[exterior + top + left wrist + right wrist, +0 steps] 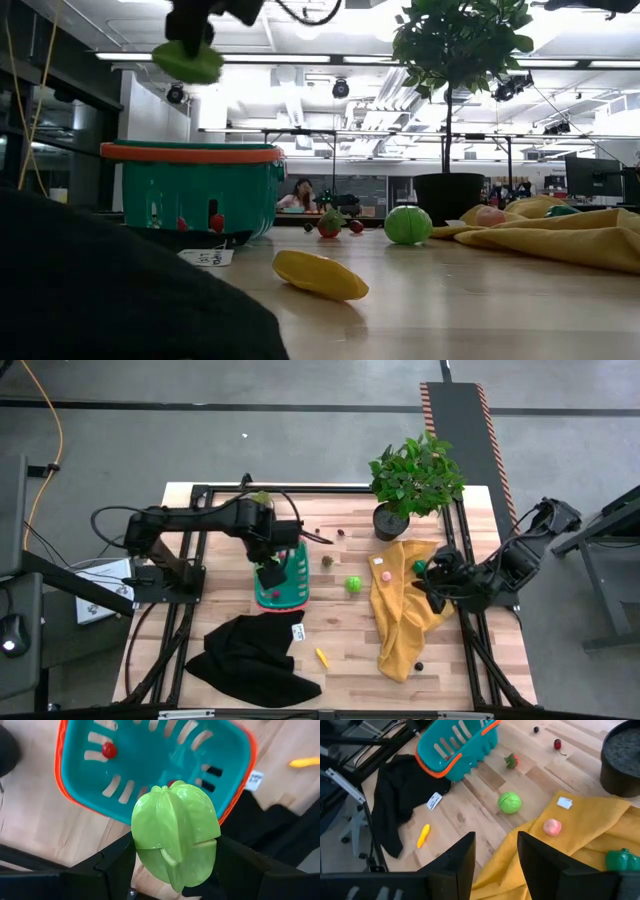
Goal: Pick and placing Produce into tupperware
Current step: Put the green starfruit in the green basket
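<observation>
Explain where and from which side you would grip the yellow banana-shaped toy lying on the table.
Grip the yellow banana-shaped toy across its narrow middle, coming from straight above. It lies flat on the bare wooden table, long and slim, so fingers should close across its short width, probably not along its length.

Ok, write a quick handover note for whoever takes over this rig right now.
Left gripper: shut on a green star fruit, held above the teal basket.
Right gripper: open and empty, over the yellow cloth.
Done: at least two small red pieces lie in the basket.
Left: release the star fruit. Then fetch the yellow piece, green ball and small pieces by the plant pot from the table, and the pink piece and green piece on the cloth and the dark piece beside it.
</observation>
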`<act>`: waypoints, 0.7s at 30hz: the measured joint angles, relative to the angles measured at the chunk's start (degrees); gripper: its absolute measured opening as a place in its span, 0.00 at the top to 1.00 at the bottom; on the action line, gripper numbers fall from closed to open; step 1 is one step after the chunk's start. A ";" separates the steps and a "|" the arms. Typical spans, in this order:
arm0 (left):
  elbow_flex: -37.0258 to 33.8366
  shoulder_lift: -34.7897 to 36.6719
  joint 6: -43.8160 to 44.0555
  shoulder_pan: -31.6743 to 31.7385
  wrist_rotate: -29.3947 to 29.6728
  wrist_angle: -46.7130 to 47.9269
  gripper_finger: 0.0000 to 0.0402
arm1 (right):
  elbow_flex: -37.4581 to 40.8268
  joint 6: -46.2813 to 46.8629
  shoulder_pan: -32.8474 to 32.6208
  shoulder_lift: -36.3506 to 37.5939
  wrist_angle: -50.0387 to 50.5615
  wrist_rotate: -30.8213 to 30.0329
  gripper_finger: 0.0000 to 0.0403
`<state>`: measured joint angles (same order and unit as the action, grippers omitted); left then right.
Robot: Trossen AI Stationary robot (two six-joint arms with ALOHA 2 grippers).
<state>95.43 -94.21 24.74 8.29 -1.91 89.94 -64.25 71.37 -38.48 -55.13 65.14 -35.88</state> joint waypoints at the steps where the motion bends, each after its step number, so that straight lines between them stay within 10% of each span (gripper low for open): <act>1: -1.21 0.54 -0.65 0.00 0.03 0.03 0.43 | 0.00 0.02 0.45 0.00 0.00 0.00 0.66; 21: -13.38 1.44 -19.78 -0.04 3.00 -13.32 0.43 | 0.00 -0.66 8.40 -0.95 -1.29 0.03 0.66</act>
<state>82.05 -92.77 4.96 8.25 1.09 76.62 -64.25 70.72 -30.08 -56.09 63.85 -35.85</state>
